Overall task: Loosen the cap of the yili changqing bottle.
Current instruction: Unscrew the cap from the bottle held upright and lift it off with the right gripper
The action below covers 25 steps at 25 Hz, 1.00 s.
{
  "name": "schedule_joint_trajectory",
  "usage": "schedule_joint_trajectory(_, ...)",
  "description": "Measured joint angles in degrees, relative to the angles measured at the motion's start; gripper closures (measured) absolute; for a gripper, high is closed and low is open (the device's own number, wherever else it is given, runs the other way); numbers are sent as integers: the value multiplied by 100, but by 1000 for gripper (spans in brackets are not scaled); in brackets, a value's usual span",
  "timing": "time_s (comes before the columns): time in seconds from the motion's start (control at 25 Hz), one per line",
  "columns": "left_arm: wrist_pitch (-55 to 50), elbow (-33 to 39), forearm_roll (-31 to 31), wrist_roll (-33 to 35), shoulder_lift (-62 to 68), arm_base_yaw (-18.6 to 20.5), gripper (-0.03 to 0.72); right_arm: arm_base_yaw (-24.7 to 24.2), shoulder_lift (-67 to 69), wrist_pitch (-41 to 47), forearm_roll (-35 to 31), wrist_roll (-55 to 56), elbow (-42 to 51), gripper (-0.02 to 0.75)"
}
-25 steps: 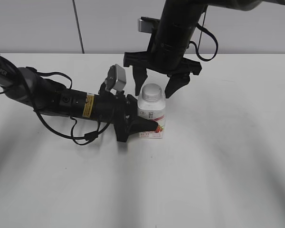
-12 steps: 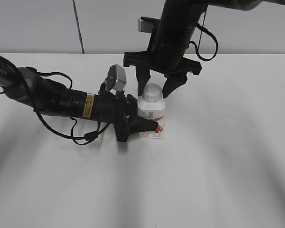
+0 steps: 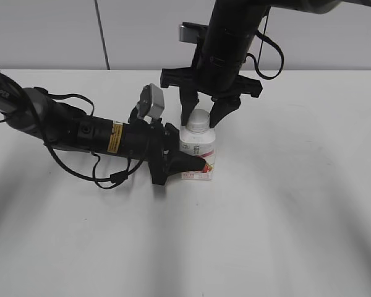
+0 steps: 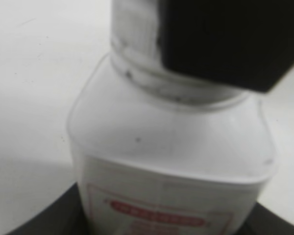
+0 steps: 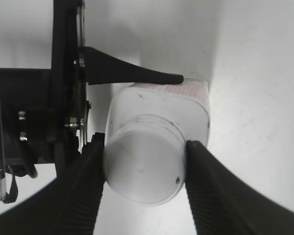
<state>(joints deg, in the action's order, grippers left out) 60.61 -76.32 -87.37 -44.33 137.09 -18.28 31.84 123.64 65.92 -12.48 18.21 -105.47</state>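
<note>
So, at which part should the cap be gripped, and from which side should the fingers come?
Grip the cap on its round side wall, coming straight down from above. The bottle stands upright and is held low on its body by the left gripper, so the cap's opposite sides are free for the right gripper.

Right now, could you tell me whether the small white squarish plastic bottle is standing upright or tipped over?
Upright. The small white squarish plastic bottle stands on its base on the white table, round white cap on top, its lower body clamped by the left gripper.
</note>
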Motion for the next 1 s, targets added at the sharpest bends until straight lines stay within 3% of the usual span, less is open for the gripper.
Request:
schedule_joint_trajectory(0.36,0,0,0,-5,0,0,321,0,0,-23,0,-1135,0,336)
schedule_joint_trajectory(1.0,-3,0,-10,-5,0,0,322,0,0,-33,0,-4949,-13,342)
